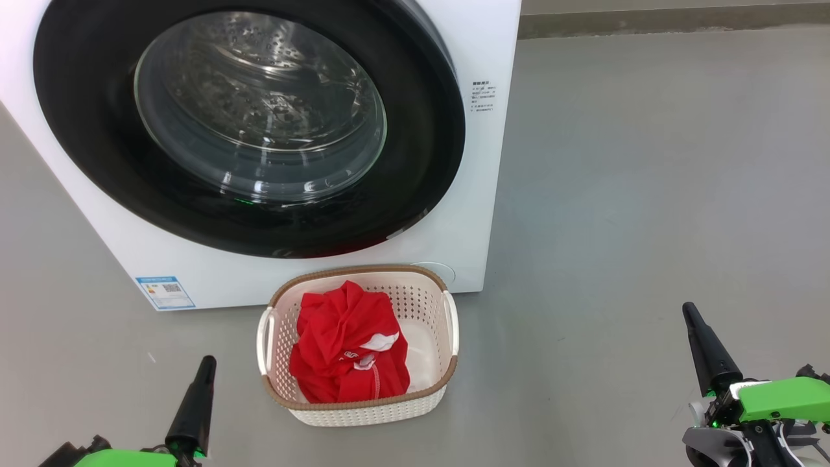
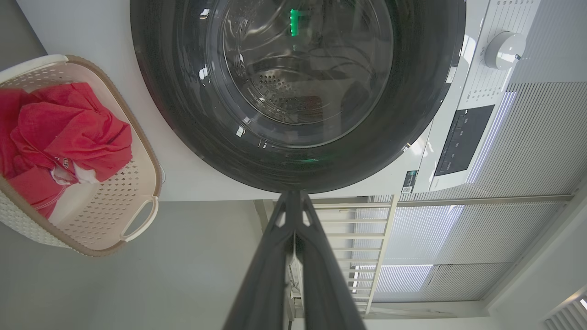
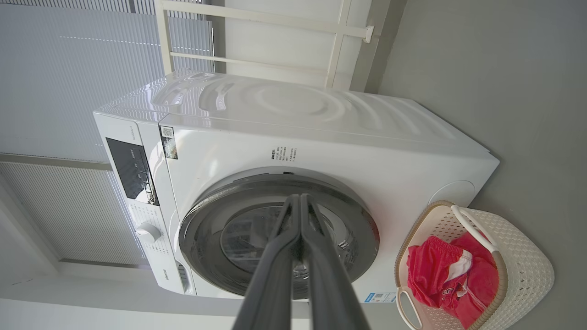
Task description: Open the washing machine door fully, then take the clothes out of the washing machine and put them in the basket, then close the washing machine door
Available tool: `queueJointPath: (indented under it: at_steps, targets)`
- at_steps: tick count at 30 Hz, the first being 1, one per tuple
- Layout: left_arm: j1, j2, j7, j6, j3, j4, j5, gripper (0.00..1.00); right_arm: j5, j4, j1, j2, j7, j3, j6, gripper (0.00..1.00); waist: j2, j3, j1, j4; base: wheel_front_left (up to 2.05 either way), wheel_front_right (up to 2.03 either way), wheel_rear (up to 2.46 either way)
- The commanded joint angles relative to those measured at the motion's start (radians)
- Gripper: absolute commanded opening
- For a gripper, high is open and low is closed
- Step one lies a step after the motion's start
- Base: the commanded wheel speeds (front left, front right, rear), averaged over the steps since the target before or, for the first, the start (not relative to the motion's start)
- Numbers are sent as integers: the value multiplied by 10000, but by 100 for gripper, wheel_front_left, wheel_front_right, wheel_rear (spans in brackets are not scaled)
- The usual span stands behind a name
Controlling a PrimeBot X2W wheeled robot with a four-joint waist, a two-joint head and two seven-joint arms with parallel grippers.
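Note:
The white washing machine (image 1: 483, 162) fills the upper left of the head view, its black-rimmed glass door (image 1: 84, 104) lying flat against the front, shut. The steel drum shows through the glass. On the floor in front stands the cream basket (image 1: 428, 402) holding the red clothes (image 1: 343, 350). My left gripper (image 1: 207, 362) sits low at the lower left, shut and empty, left of the basket. My right gripper (image 1: 688, 310) is at the lower right, shut and empty, well right of the basket. Each wrist view shows its fingers (image 2: 293, 201) (image 3: 299, 201) pressed together, pointing at the door (image 2: 183, 114) (image 3: 206, 229).
Grey floor (image 1: 648, 194) stretches open to the right of the machine. A wall base runs along the far edge. The wrist views show a white rail frame (image 3: 257, 18) and window blinds (image 2: 527, 137) behind the machine, whose control panel (image 3: 130, 169) and dial (image 2: 504, 48) face me.

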Motion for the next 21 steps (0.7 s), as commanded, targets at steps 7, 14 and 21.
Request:
queueJointPath:
  at_steps: [7, 14, 21]
  targets:
    - [-392, 154, 59, -71, 351, -202, -71, 0, -17, -245, -453, -91, 72, 156, 6, 0, 0, 0, 0, 0, 0, 0, 0]
    - [-392, 154, 59, -71, 350, -202, -71, 0, -33, -244, -455, -78, 86, 138, 6, 0, 0, 0, 0, 0, 0, 0, 0]
    - [-392, 154, 58, -71, 350, -202, -71, 0, -45, -243, -456, -68, 98, 123, 6, 0, 0, 0, 0, 0, 0, 0, 0]
